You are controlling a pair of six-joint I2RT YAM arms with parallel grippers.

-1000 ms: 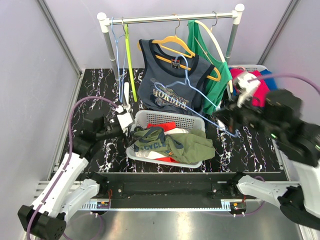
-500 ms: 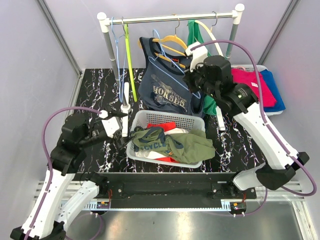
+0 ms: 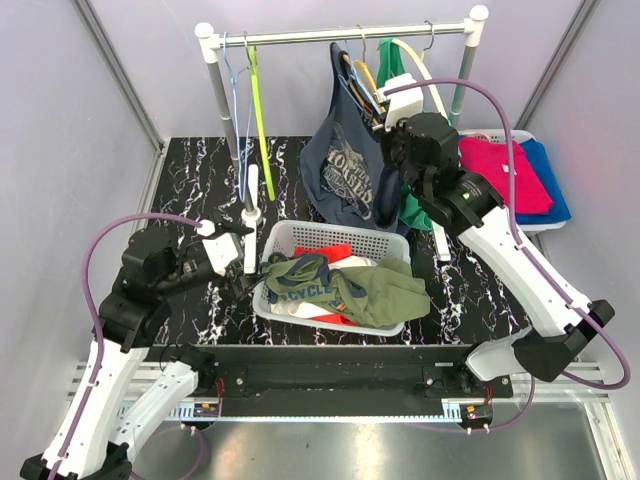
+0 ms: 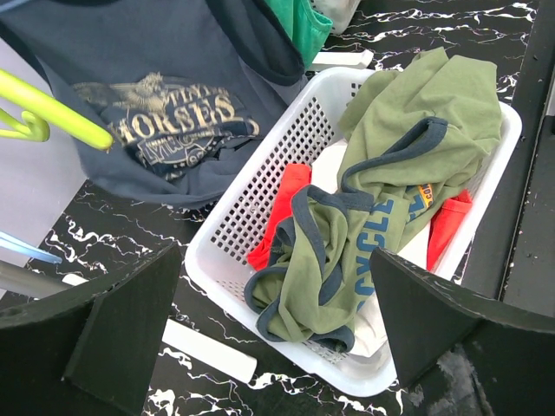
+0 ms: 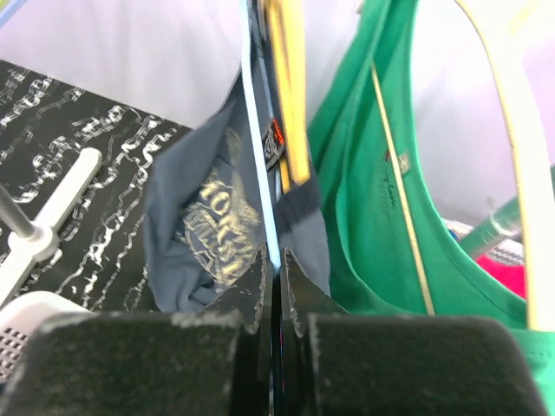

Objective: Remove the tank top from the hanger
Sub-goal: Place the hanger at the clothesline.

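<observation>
Black left claw [image 3: 232, 250] near the front of the bench [image 3: 190, 180], jaws released wide and holding nothing. Arm bent low, claw pointing right at the white basket [image 3: 300, 234] just beside it. Basket is full: olive shirt [image 3: 372, 290] on top, red cloth under it.

Behind the basket hangs the navy tank top [image 3: 345, 170], the task's thing. It is on a yellow hanger [image 5: 286, 95] on the rail [image 3: 340, 37], turned nearly edge-on, hem drooping close to the basket's far rim. Judgement: thin soft jersey, light, limp, not fragile and not slippery. It will stretch and drag, not slide off clean, and the straps may snag on the hanger ends. Best hold looks like a shoulder strap near the hanger arm, or a bunch of hem to pull down and off one side.

Right arm reaches up high from the right, elbow raised. Right claw [image 3: 386, 122] is at the top's neck, clenched tight. The wrist view shows a pale blue wire hanger [image 5: 258, 156] running straight into the closed tips, so it looks pinched there, with navy strap cloth touching alongside. Can't tell if any cloth is caught.

Green tank top [image 5: 373, 199] hangs just right of it on a cream hanger.
</observation>
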